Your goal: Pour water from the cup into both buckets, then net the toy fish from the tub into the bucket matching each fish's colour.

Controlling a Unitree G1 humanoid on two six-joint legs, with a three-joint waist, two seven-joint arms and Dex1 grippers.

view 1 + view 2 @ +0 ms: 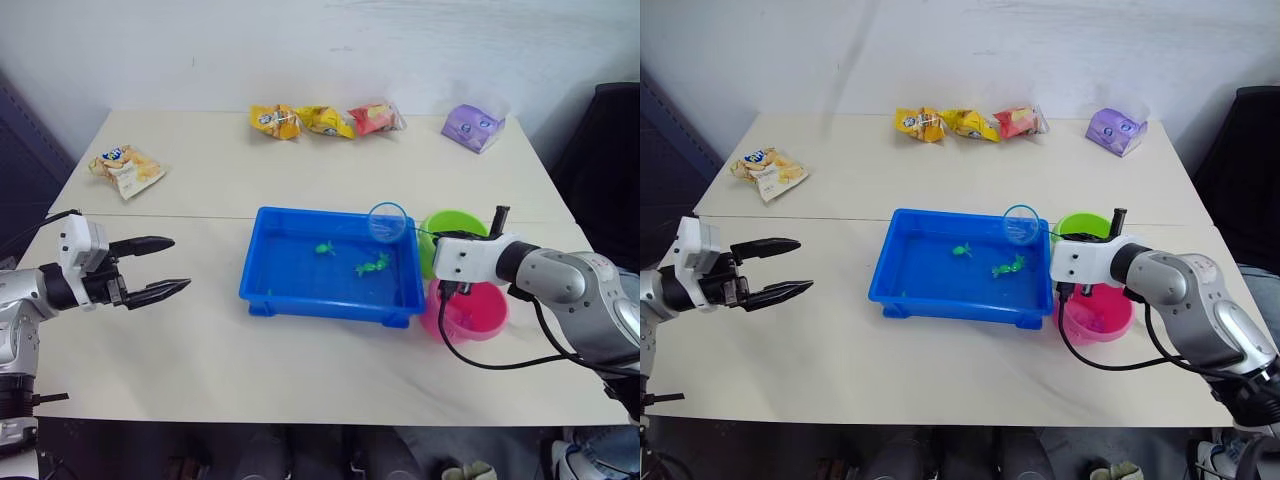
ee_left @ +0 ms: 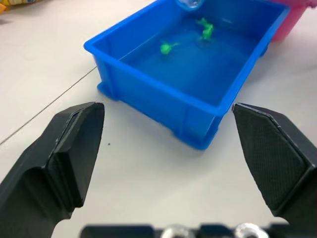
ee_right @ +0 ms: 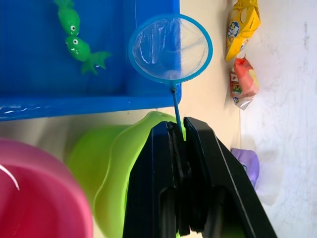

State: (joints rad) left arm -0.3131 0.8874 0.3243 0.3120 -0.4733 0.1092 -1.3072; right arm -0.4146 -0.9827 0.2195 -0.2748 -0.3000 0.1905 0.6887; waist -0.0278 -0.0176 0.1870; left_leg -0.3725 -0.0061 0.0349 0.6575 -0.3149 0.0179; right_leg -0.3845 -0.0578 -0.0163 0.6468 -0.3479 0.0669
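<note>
A pale tabletop stands against a white wall, with snack packets along its far edge. The blue tub sits mid-table, green toy fish floating inside; broad bare table lies between it and the left gripper. The green bucket and pink bucket crowd the tub's right end. The left gripper's fingers are spread wide, holding nothing. The right gripper is pinched on the net, whose hoop hangs over the tub's far right corner.
</note>
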